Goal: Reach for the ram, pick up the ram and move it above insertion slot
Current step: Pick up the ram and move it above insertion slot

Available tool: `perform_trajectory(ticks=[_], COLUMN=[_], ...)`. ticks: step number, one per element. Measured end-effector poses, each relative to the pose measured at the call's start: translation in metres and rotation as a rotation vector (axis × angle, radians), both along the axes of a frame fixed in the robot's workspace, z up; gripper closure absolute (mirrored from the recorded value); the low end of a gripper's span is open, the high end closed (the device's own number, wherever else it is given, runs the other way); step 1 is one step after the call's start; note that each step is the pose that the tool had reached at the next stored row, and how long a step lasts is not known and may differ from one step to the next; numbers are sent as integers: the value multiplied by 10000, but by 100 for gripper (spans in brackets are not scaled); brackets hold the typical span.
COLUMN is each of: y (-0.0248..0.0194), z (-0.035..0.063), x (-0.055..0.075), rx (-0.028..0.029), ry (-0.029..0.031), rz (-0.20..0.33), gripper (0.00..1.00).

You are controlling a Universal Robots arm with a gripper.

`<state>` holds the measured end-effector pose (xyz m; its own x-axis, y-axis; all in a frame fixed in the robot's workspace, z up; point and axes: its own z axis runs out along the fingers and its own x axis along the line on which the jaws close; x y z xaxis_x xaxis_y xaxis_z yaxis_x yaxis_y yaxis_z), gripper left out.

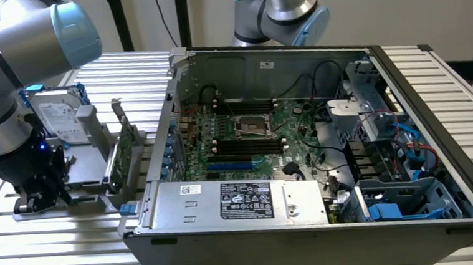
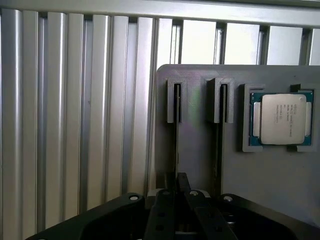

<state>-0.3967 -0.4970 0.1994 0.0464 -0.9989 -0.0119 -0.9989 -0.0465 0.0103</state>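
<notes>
We see fingers [image 2: 162,210] clenched on the ram [image 2: 176,130], 9 o'clock of the case [image 1: 228,252]; likely light, stiff, fragile: hold bare edges.

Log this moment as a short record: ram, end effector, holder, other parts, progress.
ram: long thin green ram stick, edge-on, seated in a slot of the grey plastic holder plate
end effector: black end effector, shut on one end of the ram stick
holder: rests on the ribbed aluminium table
also on holder: square silver processor chip in a recess; second stick in the neighbouring slot
computer: open dark metal computer case, to the exterior view's right of the holder
progress: ram reached, not yet lifted
</notes>
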Motion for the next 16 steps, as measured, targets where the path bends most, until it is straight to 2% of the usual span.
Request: perform_trajectory(ticks=[4, 9, 16], y=[0, 0, 1], z=[48, 182, 475], x=[0, 0, -1], rx=[0, 2, 1], ry=[0, -1, -1], rz=[-2, -2, -3], gripper=[87, 87, 87])
